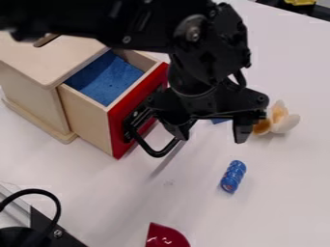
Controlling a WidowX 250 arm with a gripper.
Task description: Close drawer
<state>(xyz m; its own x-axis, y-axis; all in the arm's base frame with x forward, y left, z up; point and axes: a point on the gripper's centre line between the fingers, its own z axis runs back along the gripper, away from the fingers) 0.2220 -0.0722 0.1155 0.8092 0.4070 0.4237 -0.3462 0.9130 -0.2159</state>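
White table [283, 193] under a spread gripper [213, 138], open drawer [90, 120] and handle [157, 154] partly behind it

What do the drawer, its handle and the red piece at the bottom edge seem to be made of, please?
The drawer looks like wood, smooth and pale tan, with a red front, probably painted. The handle is black with a slight sheen, perhaps metal, though plastic is possible. The red piece is likely hard plastic, judging by its bright, glossy highlights.
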